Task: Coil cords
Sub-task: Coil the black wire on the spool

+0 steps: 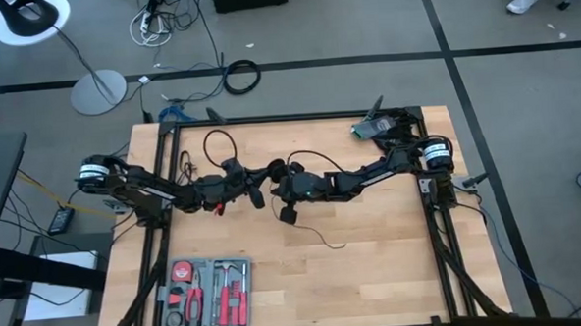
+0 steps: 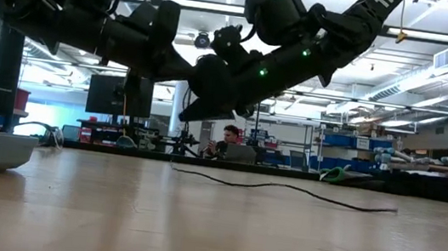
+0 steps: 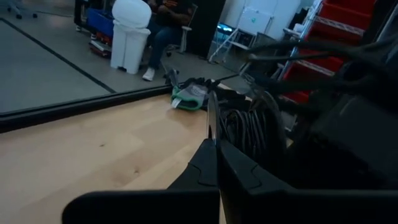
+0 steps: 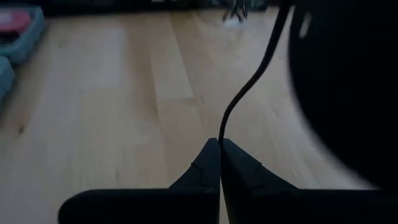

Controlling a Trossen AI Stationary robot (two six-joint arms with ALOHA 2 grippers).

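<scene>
My right gripper (image 4: 219,144) is pinching the cord (image 4: 252,81), fingers closed on the thin black wire above the middle of the table (image 1: 373,248). My left gripper (image 3: 216,146) is gripping the same cord just beside it, its fingers also closed on the wire. From the two grippers the cord is trailing down over the wood toward the table's near side, and the rest is bundled in a coil at the left gripper. Farther off, a green-and-grey object (image 3: 189,96) is lying by the table's far right corner.
</scene>
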